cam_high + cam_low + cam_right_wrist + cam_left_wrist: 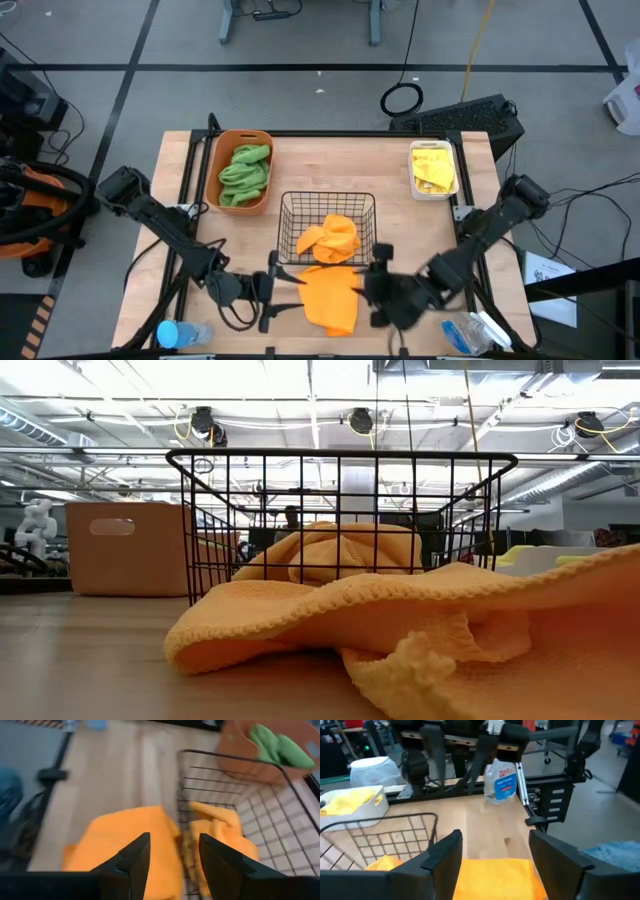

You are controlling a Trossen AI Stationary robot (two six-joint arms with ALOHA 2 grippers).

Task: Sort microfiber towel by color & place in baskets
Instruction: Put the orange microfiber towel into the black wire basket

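On the left of the counter (300, 160) the orange tub (242, 171) already holds green towels (245, 172), so the step in hand appears to be the orange towel (330, 296), which lies flat on the counter just in front of the black wire basket (327, 232), its far edge touching or nearly touching the basket's near wall. The left gripper (268, 290) hovers well above the towel's left edge with its jaws parted and nothing between them; its wrist view shows the cloth directly below the 2 fingers. To do this well, it should probably pinch a raised fold near the edge rather than press flat fabric. Inside the wire basket 1 orange towel (328, 238) is already bunched, so the lift likely needs to clear the near wire rim before release, or the cloth may snag or drape over it. The right gripper (378, 288) is at the towel's right edge, jaws likewise apart and empty. At far right, the white bin (434, 169) holds yellow towels (433, 166).
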